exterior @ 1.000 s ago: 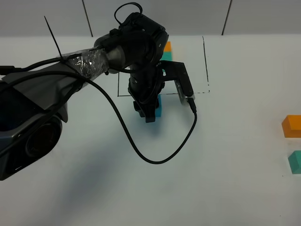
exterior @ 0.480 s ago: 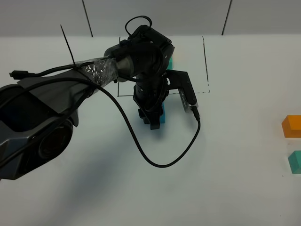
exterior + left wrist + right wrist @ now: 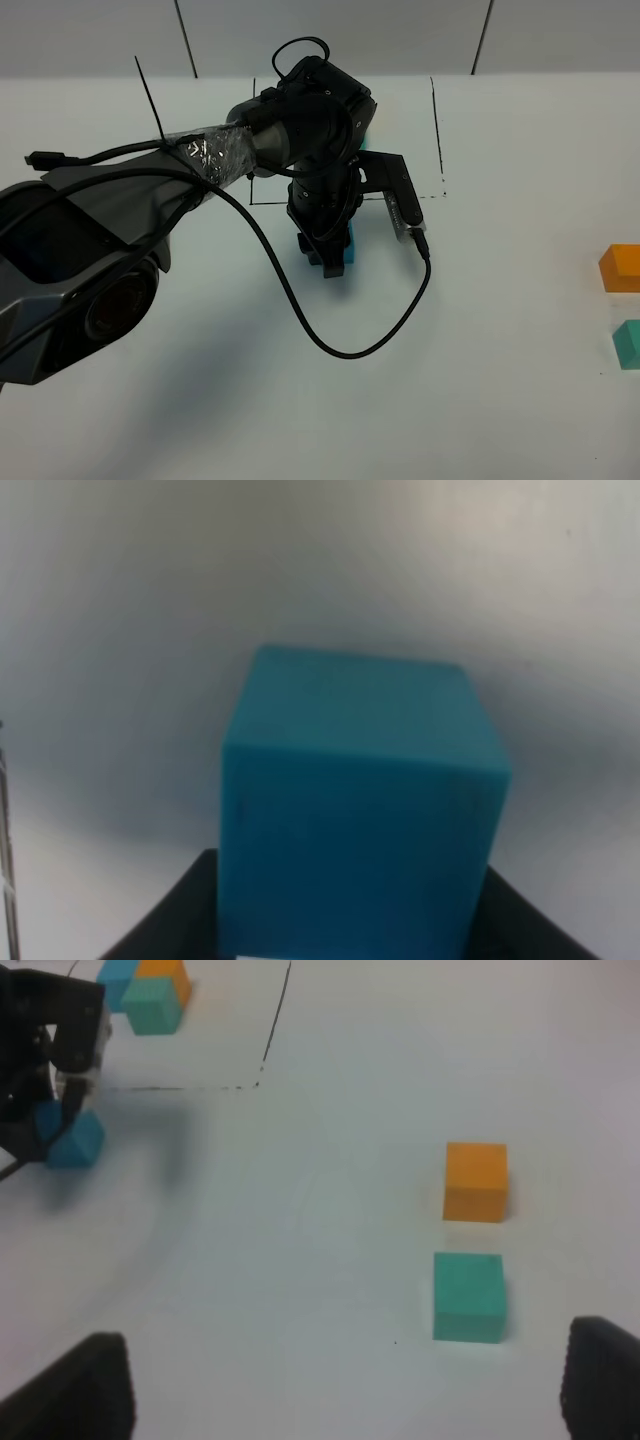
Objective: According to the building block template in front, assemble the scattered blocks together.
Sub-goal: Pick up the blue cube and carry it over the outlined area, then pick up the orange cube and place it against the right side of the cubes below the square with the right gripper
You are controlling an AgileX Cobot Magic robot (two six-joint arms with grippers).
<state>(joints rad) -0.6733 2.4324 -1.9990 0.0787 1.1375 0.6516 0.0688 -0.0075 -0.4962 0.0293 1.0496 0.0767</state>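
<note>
Just outside the black frame (image 3: 437, 130), toward the desk's (image 3: 500, 400) far edge, the blue block (image 3: 360, 810) is clamped in the left gripper (image 3: 328, 258). The orange block (image 3: 621, 267) and teal block (image 3: 628, 343) lie by the right edge, ahead of the right gripper (image 3: 345, 1385), which is spread wide and empty. Set blue down square, leaving room for the other 2 as in the template (image 3: 145, 990).

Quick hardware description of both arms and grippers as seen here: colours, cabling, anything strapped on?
The left arm has a dark grey shell, a crinkled shiny wrap near the wrist and a black zip tie sticking up. A black cable loops to a black wrist-camera mount. The left gripper is black. Of the right gripper only two black fingertips show.
</note>
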